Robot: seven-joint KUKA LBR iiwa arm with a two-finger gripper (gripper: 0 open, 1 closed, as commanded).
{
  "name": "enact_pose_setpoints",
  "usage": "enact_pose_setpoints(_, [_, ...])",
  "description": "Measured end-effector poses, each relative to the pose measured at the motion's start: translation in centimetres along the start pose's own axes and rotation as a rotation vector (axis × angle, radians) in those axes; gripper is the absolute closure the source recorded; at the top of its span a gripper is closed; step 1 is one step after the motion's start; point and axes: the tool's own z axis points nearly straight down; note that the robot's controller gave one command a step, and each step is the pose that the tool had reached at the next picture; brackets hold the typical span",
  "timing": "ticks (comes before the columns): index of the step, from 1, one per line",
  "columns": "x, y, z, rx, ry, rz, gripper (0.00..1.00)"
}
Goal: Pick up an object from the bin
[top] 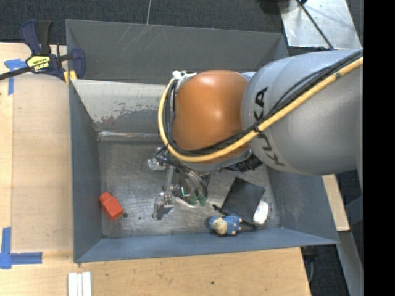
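At the lower edge of the bin [185, 246] a blue and yellow toy figure [223, 225] lies beside a white lump [261, 213], with a flat black pad [242, 199] just above. At lower centre the gripper [165, 206] hangs low over bare floor; I cannot tell how wide it is. An orange block [111, 205] sits apart at lower left. This is probably the reach-in step. Next, the gripper needs to centre on one thing.

The scuffed grey metal bin [83, 165] beneath me carries a small orange-red block [111, 206] near its left wall, a flat black rectangular pad [242, 200] at right, a small white oval piece [261, 213] just beside it, and a blue-and-yellow toy figure [224, 225] by the front wall
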Motion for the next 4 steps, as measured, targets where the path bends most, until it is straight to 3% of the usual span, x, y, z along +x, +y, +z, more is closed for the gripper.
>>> enact_pose_setpoints(1, [-1.3, 6.8, 5.8, -0.002, -0.002, -0.099, 0.00])
enact_pose_setpoints(2, [-2.0, 7.0, 12.2, 0.000, -0.002, -0.019, 0.00])
enact_pose_setpoints(3, [-2.2, 7.0, 11.8, -0.001, -0.008, -0.017, 1.00])
enact_pose_setpoints(4, [-2.5, 4.1, 2.6, -0.004, -0.015, 0.012, 1.00])
